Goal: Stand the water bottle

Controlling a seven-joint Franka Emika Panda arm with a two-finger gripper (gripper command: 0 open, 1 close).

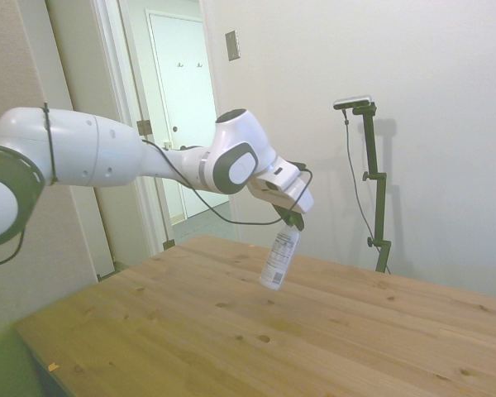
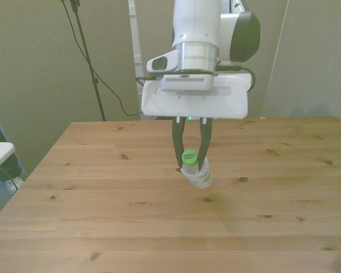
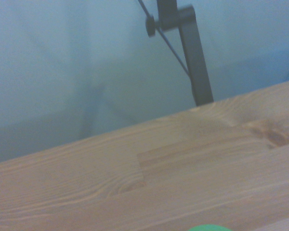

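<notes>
The side view looks from off one side of the table (image 1: 231, 331), with the arm (image 1: 107, 153) reaching in from the picture's left toward a pale wall (image 1: 413, 66). The front view faces the arm across the table from moderately near. Both show the bottle (image 1: 279, 258) above the boards. The wrist view sits closest, blurred, looking across the tabletop's grain toward the wall, a green cap (image 3: 209, 227) at its border.
</notes>
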